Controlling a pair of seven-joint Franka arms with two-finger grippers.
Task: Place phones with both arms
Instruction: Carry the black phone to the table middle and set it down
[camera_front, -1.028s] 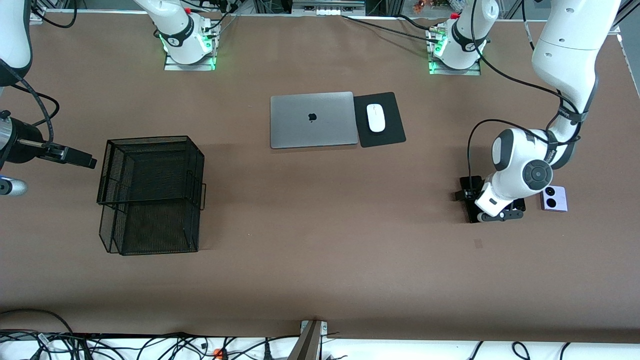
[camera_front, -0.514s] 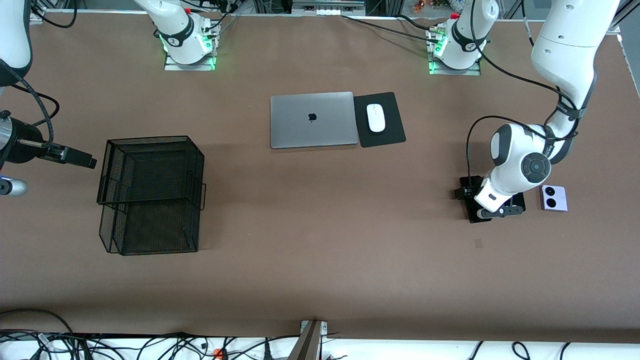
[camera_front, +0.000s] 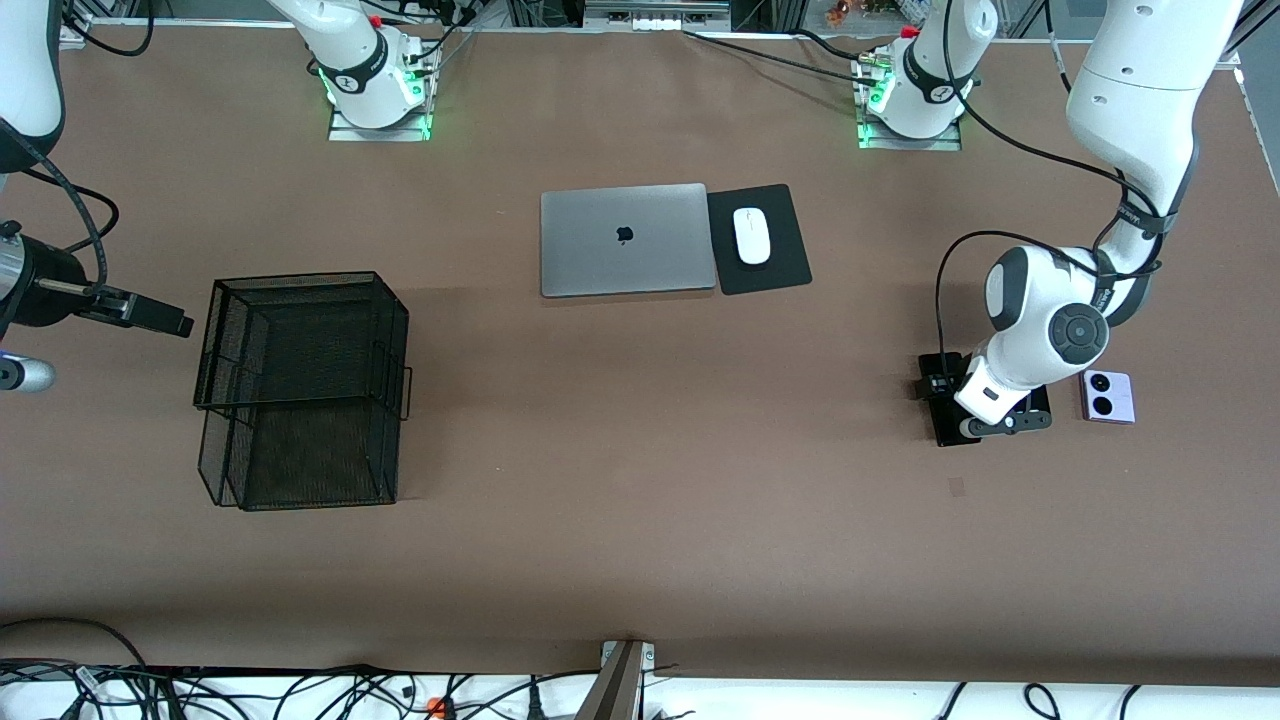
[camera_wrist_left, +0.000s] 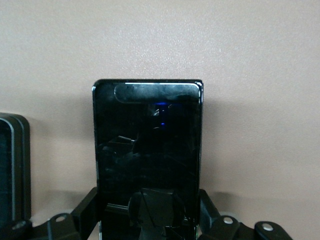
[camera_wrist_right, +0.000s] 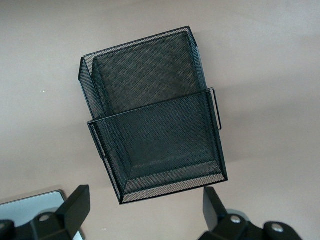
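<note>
My left gripper (camera_front: 1000, 422) is down at the table near the left arm's end, its fingers (camera_wrist_left: 86, 212) pressed against both long edges of the long slim black phone (camera_wrist_left: 149, 145). That phone shows partly under the arm in the front view (camera_front: 947, 430). The squarish black phone (camera_wrist_left: 11, 170) lies right beside it. The lilac-white phone (camera_front: 1107, 396) with two black circles lies flat beside the gripper, toward the table's end. My right gripper (camera_front: 160, 318) is open and empty, held in the air beside the black mesh basket (camera_front: 300, 390), which also fills the right wrist view (camera_wrist_right: 155, 120).
A closed silver laptop (camera_front: 627, 240) and a white mouse (camera_front: 752, 236) on a black pad (camera_front: 790, 265) lie mid-table, nearer the robot bases. Cables run along the table's front edge (camera_front: 300, 690).
My left arm's wrist has shifted slightly over the black phones while its gripper stays at the long black phone. The right arm has not moved.
</note>
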